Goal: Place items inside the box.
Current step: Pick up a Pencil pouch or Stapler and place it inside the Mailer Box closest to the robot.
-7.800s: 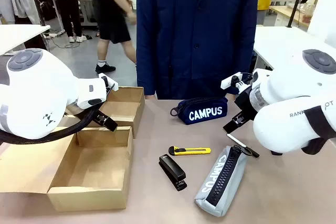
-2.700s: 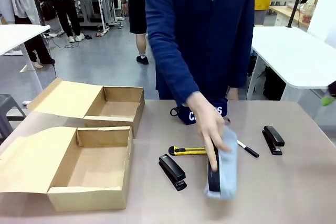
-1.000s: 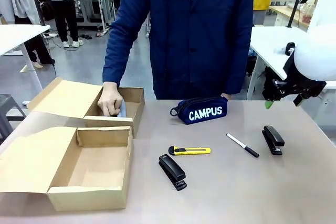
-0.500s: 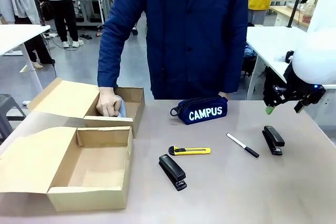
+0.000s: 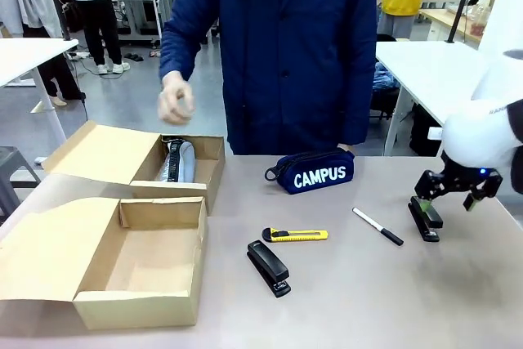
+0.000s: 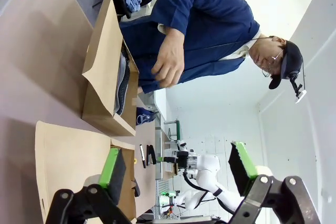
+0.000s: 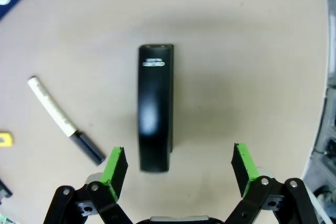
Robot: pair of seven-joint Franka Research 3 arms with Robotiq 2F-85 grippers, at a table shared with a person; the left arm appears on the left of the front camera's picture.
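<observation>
The grey pencil case [image 5: 180, 161] lies in the far cardboard box [image 5: 209, 171]; the left wrist view also shows the case [image 6: 122, 77]. The person's hand [image 5: 176, 97] hovers above it, empty. On the table lie the navy "CAMPUS" case [image 5: 315, 173], a yellow utility knife [image 5: 294, 234], a black stapler [image 5: 269, 267] and a thin pen [image 5: 377, 225]. A second black stapler [image 5: 425, 218] lies at the right. My right gripper [image 5: 447, 198] hangs open just over that stapler [image 7: 155, 108], which sits between its spread fingers [image 7: 178, 166] beside the pen [image 7: 65, 127]. My left gripper [image 6: 176, 166] is open and holds nothing.
A nearer cardboard box [image 5: 139, 308] stands open with nothing in it at the front left, its flap spread out to the left. A person in a navy coat [image 5: 286, 55] stands at the far edge. White tables stand to both sides.
The person's hand has let go of the grey pencil case in the far box and lifted away. My right gripper has come down over the right-hand stapler.
</observation>
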